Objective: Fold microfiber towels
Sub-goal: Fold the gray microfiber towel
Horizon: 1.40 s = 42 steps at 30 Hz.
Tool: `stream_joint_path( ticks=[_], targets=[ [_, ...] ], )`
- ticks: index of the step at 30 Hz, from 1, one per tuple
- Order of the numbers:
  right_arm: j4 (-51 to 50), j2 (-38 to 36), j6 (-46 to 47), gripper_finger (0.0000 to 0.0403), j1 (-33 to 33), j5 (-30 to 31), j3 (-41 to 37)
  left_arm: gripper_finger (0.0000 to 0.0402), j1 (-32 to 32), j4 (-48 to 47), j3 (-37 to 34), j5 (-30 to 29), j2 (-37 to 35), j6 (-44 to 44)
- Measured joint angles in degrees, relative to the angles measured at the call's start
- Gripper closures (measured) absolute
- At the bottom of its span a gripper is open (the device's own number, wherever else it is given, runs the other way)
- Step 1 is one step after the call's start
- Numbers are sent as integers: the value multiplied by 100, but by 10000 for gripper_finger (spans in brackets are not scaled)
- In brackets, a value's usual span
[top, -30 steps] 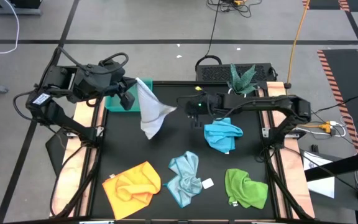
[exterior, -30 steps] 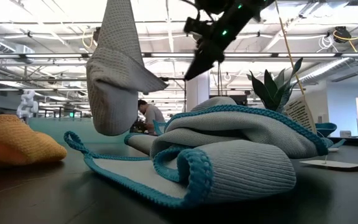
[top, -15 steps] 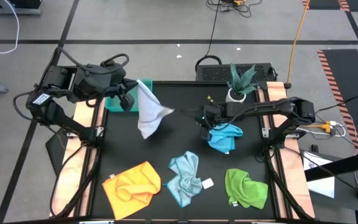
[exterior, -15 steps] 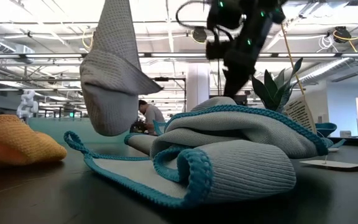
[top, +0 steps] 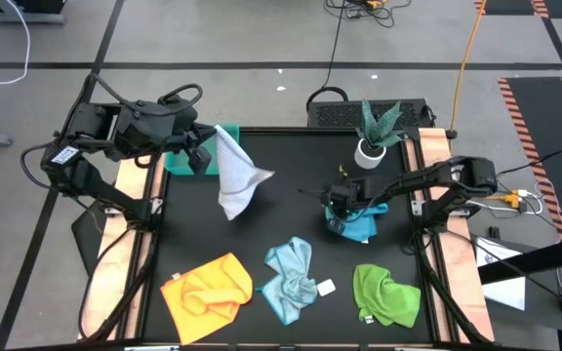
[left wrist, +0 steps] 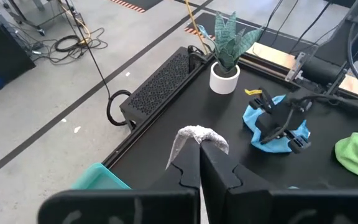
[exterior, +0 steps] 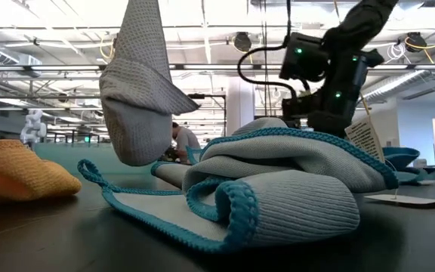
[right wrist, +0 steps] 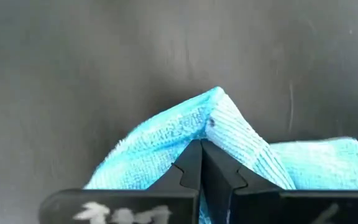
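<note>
While no writing is legible anywhere, small white tags (top: 325, 288) show by the pale blue towel (top: 292, 279). Left tool (left wrist: 199, 148) is clamped on the white-grey towel (top: 233, 175), hanging it above the bench (top: 281, 229) beside the teal tray (top: 176, 162). Right tool (right wrist: 201, 148) is pinched shut on a peak of the bright blue towel (top: 361, 221) near the potted plant (top: 374, 130). Yellow-orange towel (top: 208, 286) and green towel (top: 385, 293) lie at the front. Only the low view shows a person (exterior: 180, 140) far behind.
</note>
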Motion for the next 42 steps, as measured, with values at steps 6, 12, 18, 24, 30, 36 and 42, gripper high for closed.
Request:
stream_joint_path(
  ticks=[6,12,18,24,30,36,42],
  targets=[
    [-1252,-640,614,403,445,-174,-47,402,0,0,0,36,0,-61],
    [-1381,-1713,967,403,709,-34,-43,401,-1,0,0,105,1,-71],
    [1004,-2178,1097,403,703,-635,-24,402,0,0,0,108,2,-93],
    [2434,-1152,1112,403,853,-1108,51,401,-4,0,0,116,2,-129],
    [2448,207,801,403,1254,-1333,938,402,-2,0,0,154,2,-127],
    [1903,1225,175,403,1422,-1344,2017,402,0,-2,0,326,1,-104],
    [1878,1953,113,403,1412,-1318,2330,402,0,-2,0,406,2,-76]
  ],
)
